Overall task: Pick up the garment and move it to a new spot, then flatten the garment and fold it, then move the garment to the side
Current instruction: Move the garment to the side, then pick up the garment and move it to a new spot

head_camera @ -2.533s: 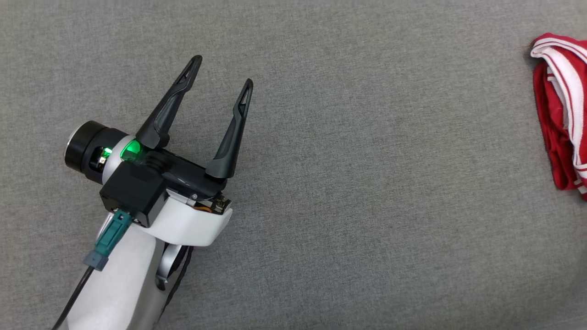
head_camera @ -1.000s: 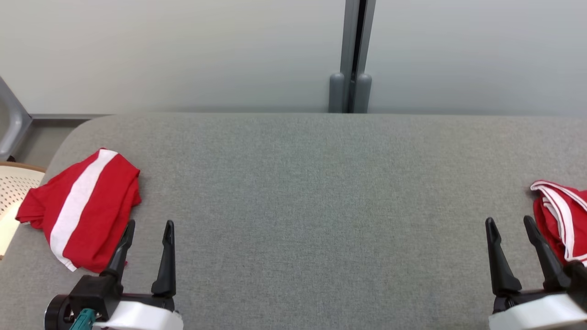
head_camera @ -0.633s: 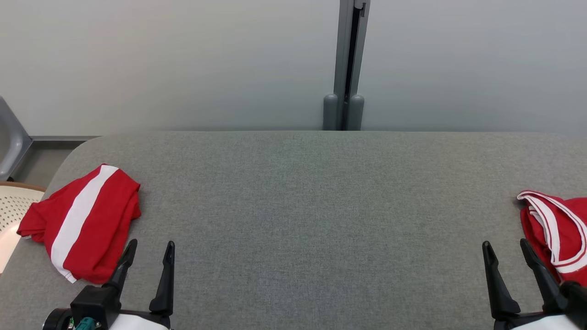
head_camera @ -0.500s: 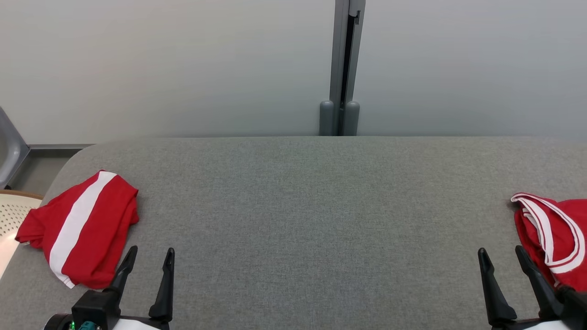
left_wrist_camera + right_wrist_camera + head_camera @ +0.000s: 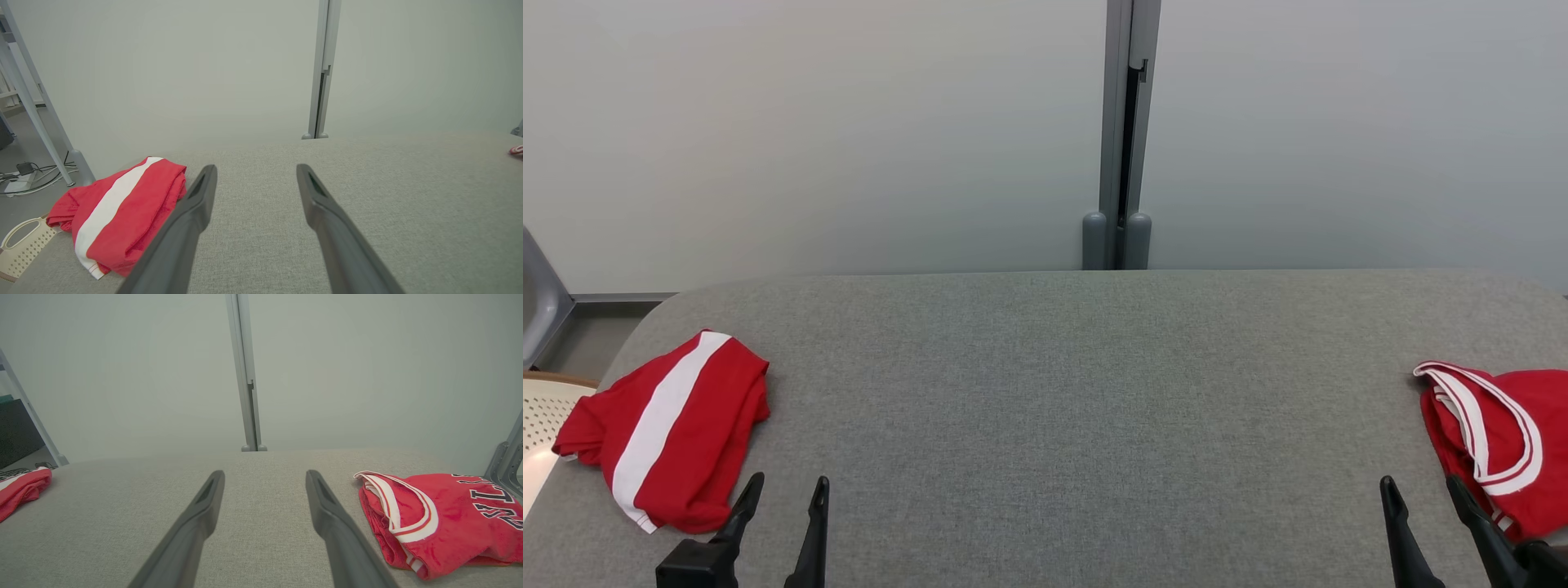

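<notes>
While the left gripper (image 5: 789,483) sits released and empty just beside the folded red-and-white garment (image 5: 670,429) at the left end of the grey table (image 5: 1045,392), the right gripper (image 5: 1419,483), also spread and empty, is just beside the folded red jersey (image 5: 1499,445) at the right end.

Left gripper (image 5: 789,483): head view, 7 o'clock, body cut off by the bottom edge.
Right gripper (image 5: 1419,483): 5 o'clock, cut off the same way.
Jersey (image 5: 1494,441): 4 o'clock, far side past the right edge.
Lettering (image 5: 490,498): right wrist view, 4 o'clock, cut off, partly readable.
Basket (image 5: 539,408): 8 o'clock, mostly out of frame.
</notes>
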`<state>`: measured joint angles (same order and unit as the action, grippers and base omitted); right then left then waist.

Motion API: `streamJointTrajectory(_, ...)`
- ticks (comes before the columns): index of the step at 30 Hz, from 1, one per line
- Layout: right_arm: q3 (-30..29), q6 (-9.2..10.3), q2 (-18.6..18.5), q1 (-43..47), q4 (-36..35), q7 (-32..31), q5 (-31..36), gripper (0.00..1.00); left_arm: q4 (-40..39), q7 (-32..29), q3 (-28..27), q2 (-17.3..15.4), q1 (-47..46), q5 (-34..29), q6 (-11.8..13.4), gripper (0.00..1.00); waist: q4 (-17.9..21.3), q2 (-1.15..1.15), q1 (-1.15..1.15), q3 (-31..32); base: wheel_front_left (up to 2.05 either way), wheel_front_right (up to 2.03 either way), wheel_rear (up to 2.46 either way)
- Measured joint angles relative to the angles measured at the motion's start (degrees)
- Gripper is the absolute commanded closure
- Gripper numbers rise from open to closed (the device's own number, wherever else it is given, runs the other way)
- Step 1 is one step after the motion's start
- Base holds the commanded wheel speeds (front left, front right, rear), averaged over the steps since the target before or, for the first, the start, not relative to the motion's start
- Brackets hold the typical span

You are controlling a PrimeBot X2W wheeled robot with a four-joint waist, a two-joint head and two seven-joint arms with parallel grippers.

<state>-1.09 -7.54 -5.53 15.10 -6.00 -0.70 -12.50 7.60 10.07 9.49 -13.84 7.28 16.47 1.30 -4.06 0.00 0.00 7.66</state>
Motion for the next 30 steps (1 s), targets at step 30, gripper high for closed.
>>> streamJointTrajectory(30,-0.68,0.0,0.81,0.75,-1.16,-1.82,1.13,0.0,0.98,0.04,1.48,-0.04,-0.61,1.2,0.71,0.0,-0.83,0.0,0.0,0.55,0.0,0.0,0.0)
